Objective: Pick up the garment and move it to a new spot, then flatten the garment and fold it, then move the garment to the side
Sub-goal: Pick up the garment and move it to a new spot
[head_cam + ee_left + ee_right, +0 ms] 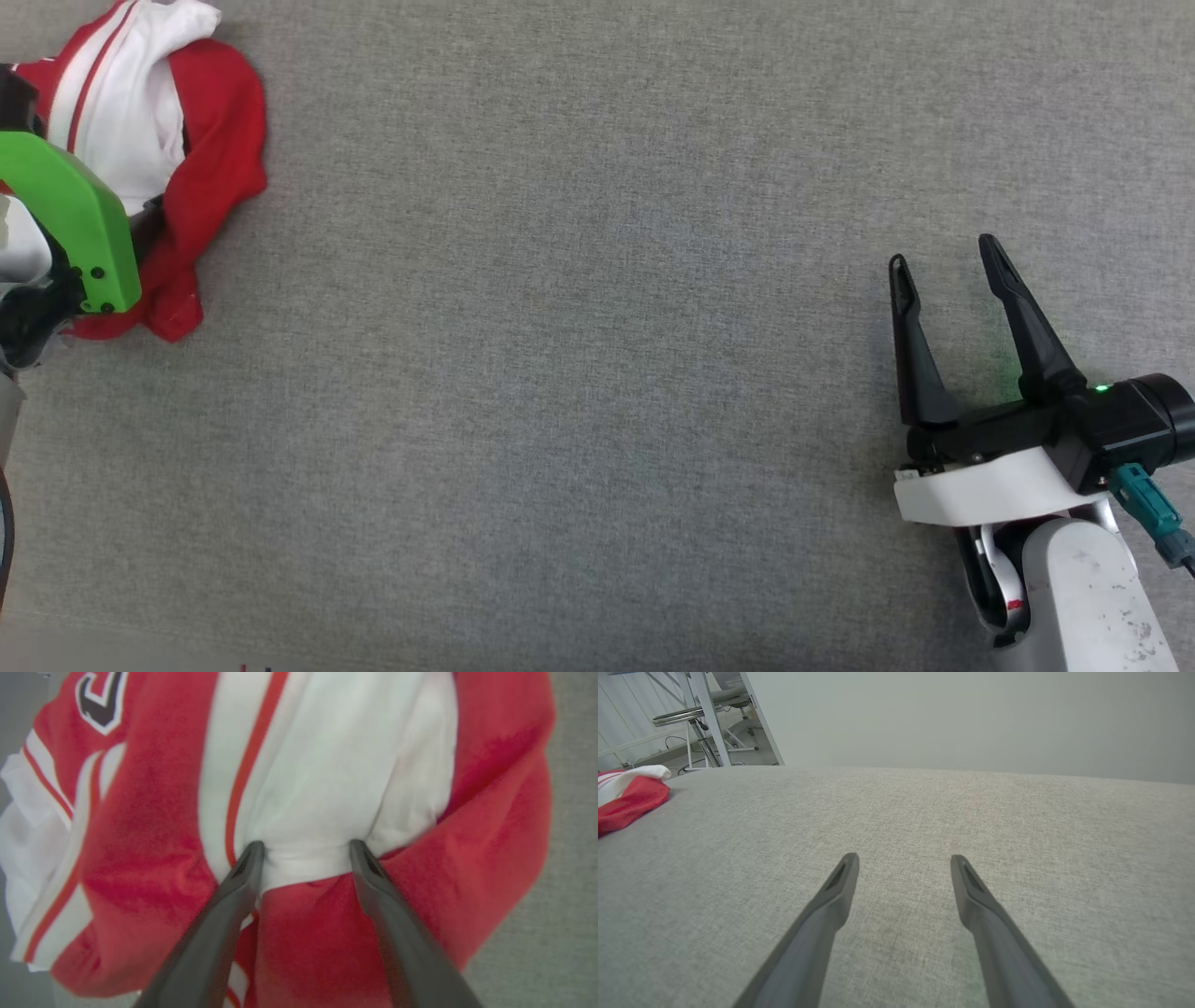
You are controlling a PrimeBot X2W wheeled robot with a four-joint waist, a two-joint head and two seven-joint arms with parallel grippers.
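Head view puts the shirt (pixel 219 140) bunched at 10 o'clock on the grey top (pixel 597 373), its heap running roughly 12 to 6. Left claw (pixel 306 847) is right on it, jaws spread astride a white fold (not pinched yet). Right claw (pixel 943 257), spread and empty, sits well apart at 4 o'clock.
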